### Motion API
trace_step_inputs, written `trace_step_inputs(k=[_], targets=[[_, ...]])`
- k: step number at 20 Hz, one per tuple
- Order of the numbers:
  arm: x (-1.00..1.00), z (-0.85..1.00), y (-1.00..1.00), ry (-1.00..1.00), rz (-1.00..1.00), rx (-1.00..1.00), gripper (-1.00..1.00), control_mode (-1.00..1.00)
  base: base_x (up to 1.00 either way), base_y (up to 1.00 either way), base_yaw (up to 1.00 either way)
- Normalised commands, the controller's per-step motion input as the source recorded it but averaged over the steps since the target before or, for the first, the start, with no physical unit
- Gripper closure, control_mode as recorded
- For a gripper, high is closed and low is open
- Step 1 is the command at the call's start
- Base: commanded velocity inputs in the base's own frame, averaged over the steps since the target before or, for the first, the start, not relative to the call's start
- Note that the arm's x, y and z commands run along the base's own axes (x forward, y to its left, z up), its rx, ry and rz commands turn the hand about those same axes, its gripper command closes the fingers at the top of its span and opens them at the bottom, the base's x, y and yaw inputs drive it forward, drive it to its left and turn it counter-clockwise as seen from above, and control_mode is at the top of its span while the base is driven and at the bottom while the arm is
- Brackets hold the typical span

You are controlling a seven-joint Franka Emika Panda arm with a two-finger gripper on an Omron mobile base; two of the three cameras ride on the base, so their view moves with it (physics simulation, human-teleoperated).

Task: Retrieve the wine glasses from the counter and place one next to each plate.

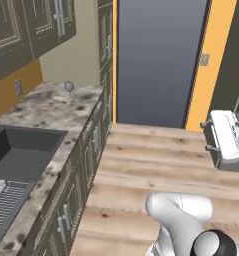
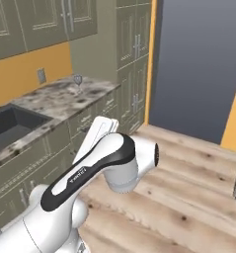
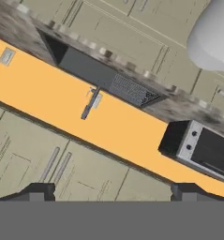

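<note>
Translucent pale grey wine glass, small, slim-stemmed, stands upright at far end of speckled stone counter, near the corner by the tall cabinets, beyond the sink. Gripper fingers wide apart, empty.

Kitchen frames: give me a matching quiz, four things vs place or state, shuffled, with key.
Things:
1. wine glass
2. sink
3. gripper
4. floor

Place or state:
A. open, holding nothing
B. pale wood planks
C. upright at the far end of the counter
D. dark basin sunk into the counter

Pairs: 1-C, 2-D, 3-A, 4-B
</note>
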Motion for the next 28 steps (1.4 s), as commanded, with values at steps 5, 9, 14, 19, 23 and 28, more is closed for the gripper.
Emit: trace_step_inputs(k=[5, 9, 14, 19, 23, 28], targets=[[0.00, 0.00, 0.00, 0.00, 0.00, 0.00, -1.00, 1.00, 1.00, 0.25, 0.00], [0.00, 0.00, 0.00, 0.00, 0.00, 0.00, -1.00, 1.00, 1.00, 0.08, 0.01], [0.00, 0.00, 0.00, 0.00, 0.00, 0.00, -1.00, 1.00, 1.00, 0.11, 0.01], [0.00, 0.00, 0.00, 0.00, 0.00, 0.00, -1.00, 1.00, 1.00, 0.06, 0.08], [0.00, 0.00, 0.00, 0.00, 0.00, 0.00, -1.00, 1.00, 1.00, -0.14, 0.45], [0.00, 0.00, 0.00, 0.00, 0.00, 0.00, -1.00, 1.00, 1.00, -0.21, 0.68]])
